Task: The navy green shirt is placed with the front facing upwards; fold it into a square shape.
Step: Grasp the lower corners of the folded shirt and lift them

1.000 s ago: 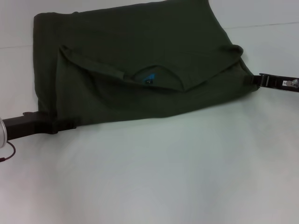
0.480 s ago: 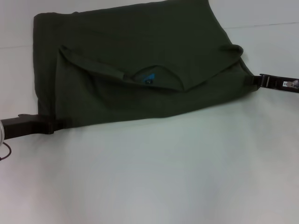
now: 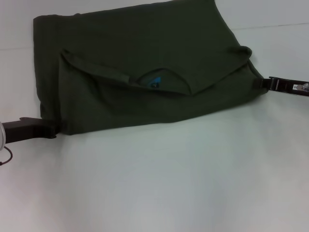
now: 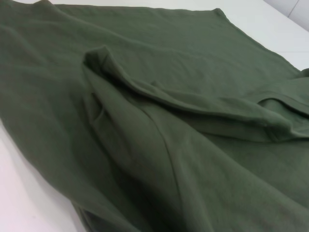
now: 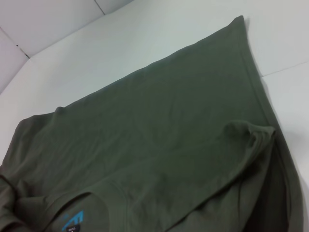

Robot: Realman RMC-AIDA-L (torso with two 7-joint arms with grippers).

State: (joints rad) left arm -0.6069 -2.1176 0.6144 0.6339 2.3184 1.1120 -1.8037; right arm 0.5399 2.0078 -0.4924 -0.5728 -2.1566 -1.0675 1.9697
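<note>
Head view: left gripper point(image 3: 54, 129), right gripper point(image 3: 264, 82) low at navy green shirt point(image 3: 140, 63) corners.

Two dark robot arms reach in low and level from opposite edges of the head view. The left arm enters at the lower left, a silver wrist band at the very edge, and its left gripper point(image 3: 53, 129) points inward toward the middle. The right arm enters at mid-height on the right, slimmer in view, and its right gripper point(image 3: 263, 82) also points inward. Neither gripper's fingertips can be made out
</note>
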